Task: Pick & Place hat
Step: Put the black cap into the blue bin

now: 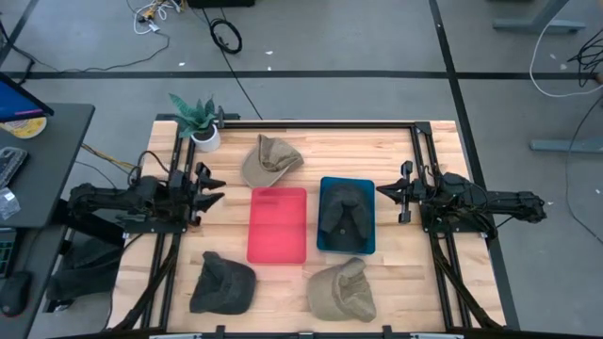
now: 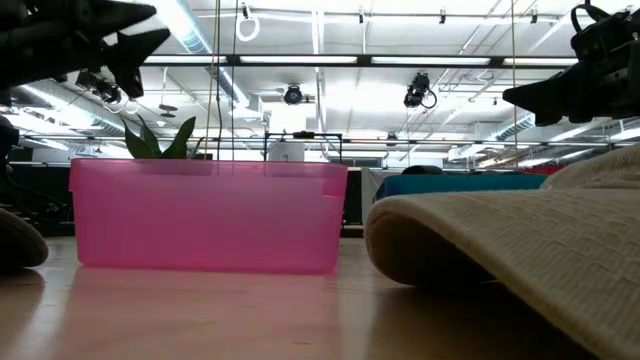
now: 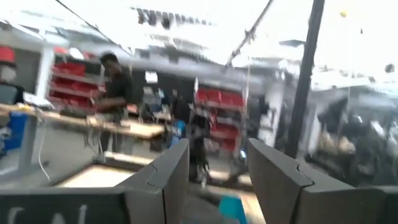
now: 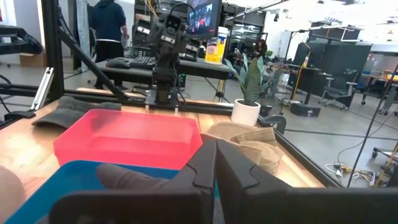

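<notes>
Fingers apart on the left gripper [image 1: 219, 189], and nothing sits between them; it hangs in the air over the table's [image 1: 396, 282] left side, pointing inward toward the pink bin [image 1: 278, 224]. Over on the other side, the right gripper [image 1: 382, 191] has its fingers pressed together, empty too, hovering just beside the right edge of the blue bin [image 1: 325, 240]. Neither one touches a hat or a bin.

Room to move looks generous. The two bins stand side by side in the middle of the table, pink on the left, blue on the right, and the wood around them is mostly bare. Black rails [image 1: 438, 264] run along both sides and across the back edge, and a potted plant [image 1: 200, 121] stands at the back left corner.

Now the hats. A dark hat [image 1: 344, 215] lies inside the blue bin, close to the right gripper's tips and below them. A tan hat [image 1: 270, 158] rests on the wood behind the bins, between the two grippers. Another tan hat [image 1: 342, 289] sits at the front, just before the blue bin, and a dark grey hat [image 1: 222, 283] lies at the front left, near the pink bin's front corner and well clear of the left gripper.
</notes>
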